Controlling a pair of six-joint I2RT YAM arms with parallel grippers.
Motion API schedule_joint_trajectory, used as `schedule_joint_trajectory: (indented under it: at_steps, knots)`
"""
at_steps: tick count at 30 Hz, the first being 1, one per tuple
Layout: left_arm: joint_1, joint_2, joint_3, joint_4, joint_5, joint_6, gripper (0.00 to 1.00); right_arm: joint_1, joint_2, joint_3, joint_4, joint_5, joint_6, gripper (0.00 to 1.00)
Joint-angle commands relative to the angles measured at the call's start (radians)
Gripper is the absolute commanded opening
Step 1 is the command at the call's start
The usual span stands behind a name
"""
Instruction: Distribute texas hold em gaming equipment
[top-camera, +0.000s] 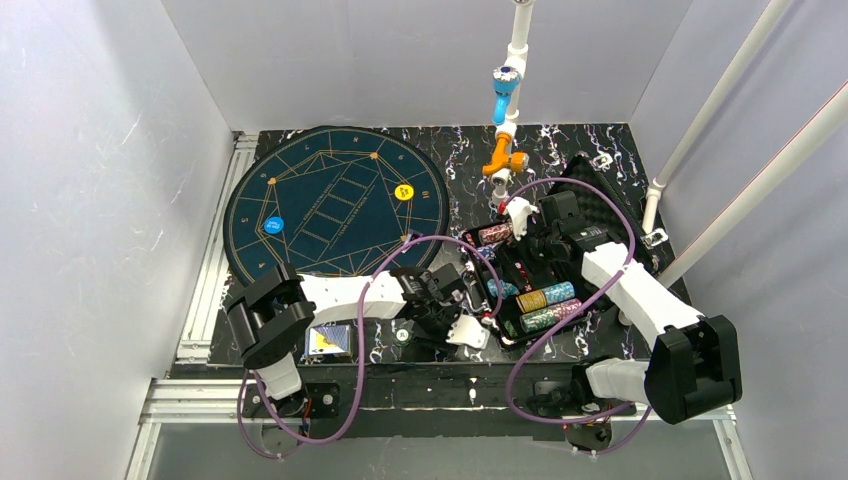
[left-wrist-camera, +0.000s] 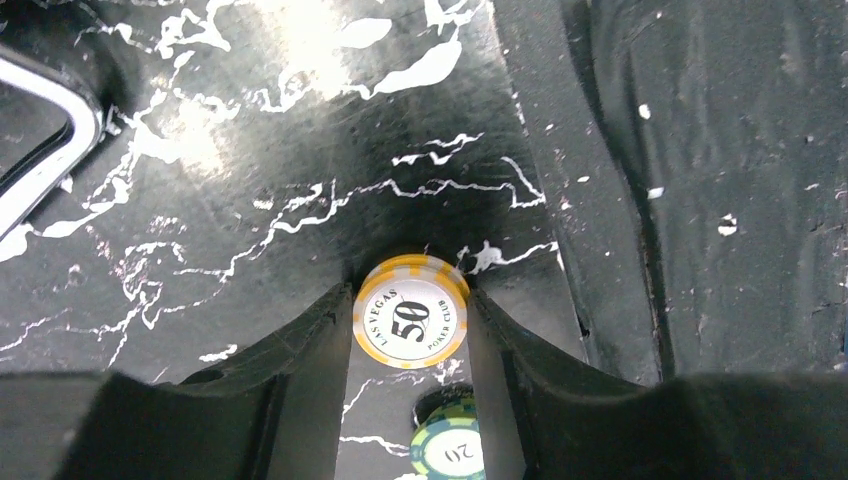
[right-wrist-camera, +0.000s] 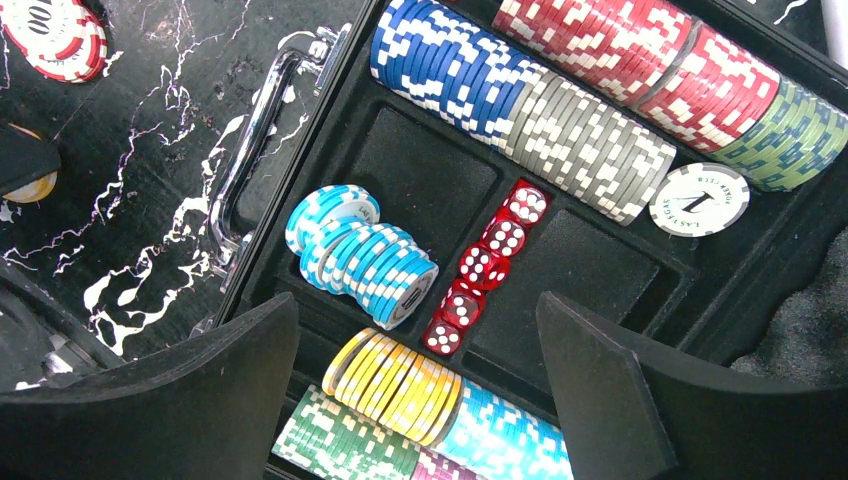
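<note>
In the left wrist view a yellow-edged chip (left-wrist-camera: 411, 311) marked 50 sits flat between my left gripper's (left-wrist-camera: 411, 322) fingertips, touching both, just over the marbled black tabletop. A green-edged chip (left-wrist-camera: 450, 445) marked 20 lies on the table beside it. My left gripper (top-camera: 450, 312) is beside the open chip case (top-camera: 600, 205). My right gripper (right-wrist-camera: 417, 305) hangs open above the case tray, over a yellow chip stack (right-wrist-camera: 395, 385), a light blue stack (right-wrist-camera: 365, 260) and a row of red dice (right-wrist-camera: 485, 265), holding nothing.
A round dark felt mat (top-camera: 330, 235) at the back left carries a yellow chip (top-camera: 403, 192) and a blue chip (top-camera: 275, 224). A blue card pack (top-camera: 330, 340) lies under the left arm. The case's chrome handle (right-wrist-camera: 255, 140) and a red-and-white chip (right-wrist-camera: 55, 35) are left of the tray.
</note>
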Motion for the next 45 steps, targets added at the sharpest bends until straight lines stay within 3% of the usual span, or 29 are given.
schedule_joint_trajectory:
  at_steps: [1, 9, 13, 21, 34, 41, 45]
  knots:
    - [0.009, -0.004, 0.062, -0.085, -0.028, -0.019, 0.14, -0.004, 0.003, 0.003, 0.031, -0.017, 0.002, 0.96]
    - [0.046, -0.052, 0.112, -0.141, 0.008, -0.061, 0.12, -0.003, 0.001, 0.002, 0.031, -0.019, 0.001, 0.96]
    - [0.133, -0.081, 0.136, -0.17, 0.045, -0.092, 0.13, -0.003, -0.001, 0.0, 0.03, -0.018, 0.0, 0.96]
    - [0.565, -0.038, 0.266, -0.245, 0.11, -0.097, 0.15, -0.004, -0.005, 0.0, 0.029, -0.019, -0.001, 0.96]
    - [1.179, 0.216, 0.707, -0.445, 0.151, -0.099, 0.15, -0.004, -0.005, -0.002, 0.028, -0.035, -0.003, 0.95]
    - [1.426, 0.283, 0.779, -0.494, 0.163, -0.07, 0.15, -0.003, 0.0, 0.003, 0.021, -0.05, -0.004, 0.96]
    - [1.489, 0.294, 0.749, -0.493, 0.142, -0.037, 0.16, -0.004, 0.004, 0.005, 0.014, -0.057, -0.007, 0.96]
